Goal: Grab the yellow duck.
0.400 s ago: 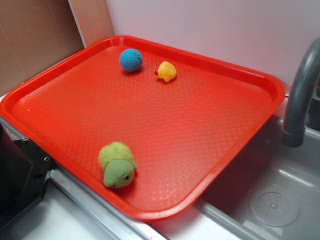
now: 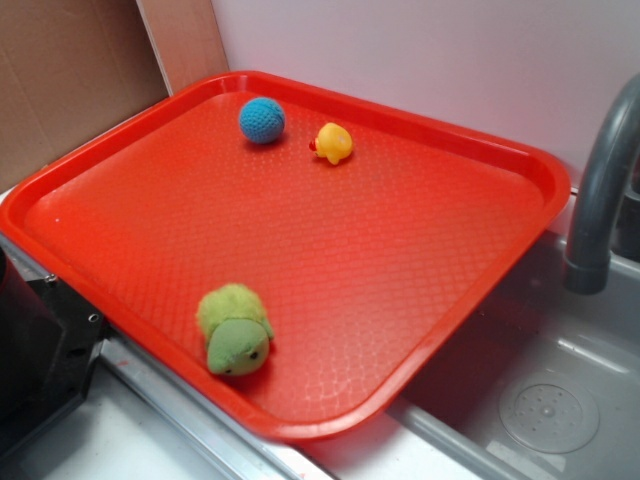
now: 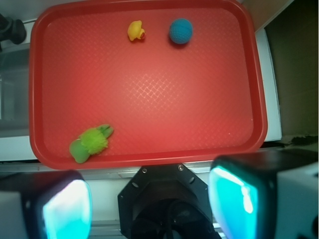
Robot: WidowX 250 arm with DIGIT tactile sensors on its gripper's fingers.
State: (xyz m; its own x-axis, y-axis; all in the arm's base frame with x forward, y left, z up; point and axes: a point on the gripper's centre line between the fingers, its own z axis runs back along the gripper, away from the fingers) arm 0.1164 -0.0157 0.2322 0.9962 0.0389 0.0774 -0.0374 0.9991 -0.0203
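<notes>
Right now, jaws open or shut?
Open. In the wrist view the gripper shows its two pads far apart with nothing between them, well short of the yellow duck on the red tray.

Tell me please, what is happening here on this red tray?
Nothing is held yet. The gripper is open, high above the near edge of the red tray. The yellow duck lies at the far side beside a blue ball, apart from it. A green plush turtle sits near the front edge.

The wrist view's bottom edge cuts off both blurred jaws; the exterior view's right edge crops the grey faucet.
</notes>
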